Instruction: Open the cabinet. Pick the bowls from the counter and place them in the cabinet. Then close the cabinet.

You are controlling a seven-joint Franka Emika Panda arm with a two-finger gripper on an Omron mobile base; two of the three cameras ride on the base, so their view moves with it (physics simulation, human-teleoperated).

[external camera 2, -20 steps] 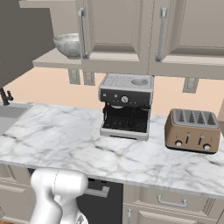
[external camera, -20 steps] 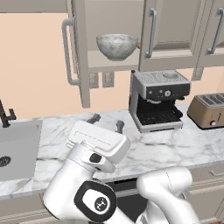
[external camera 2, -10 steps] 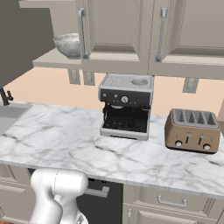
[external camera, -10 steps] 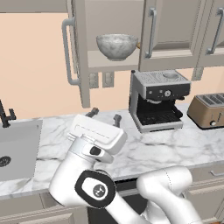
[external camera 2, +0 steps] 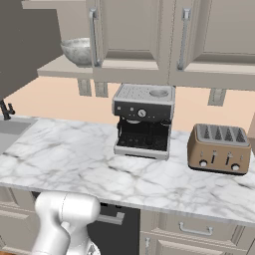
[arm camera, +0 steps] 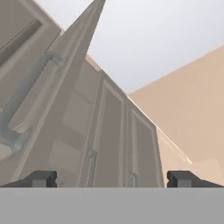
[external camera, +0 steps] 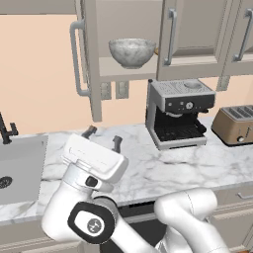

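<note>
Marbled bowl (external camera: 131,52) already sits in the cabinet (external camera: 126,74), left door (external camera: 88,59) swung open; gripper (external camera: 103,138) low over the counter (external camera: 148,168), fingers wide apart, empty; door looks stiff and light, so I'd push its flat panel or hook the bar handle (external camera: 75,57).

**Flat, even render light; hand view soft**

Both base views are bright and evenly lit, with no strong light source and no glare on the counter (external camera: 163,168) or the steel coffee machine (external camera 2: 143,119). Shadows are faint: a soft dark patch sits under the coffee machine and beneath the toaster (external camera 2: 219,148). In the right base view the open cabinet (external camera 2: 134,40) door reads as a dark, unlit slab. The hand view is hazy, low in contrast, with blurred door edges beyond the fingertips (arm camera: 41,178)
</note>
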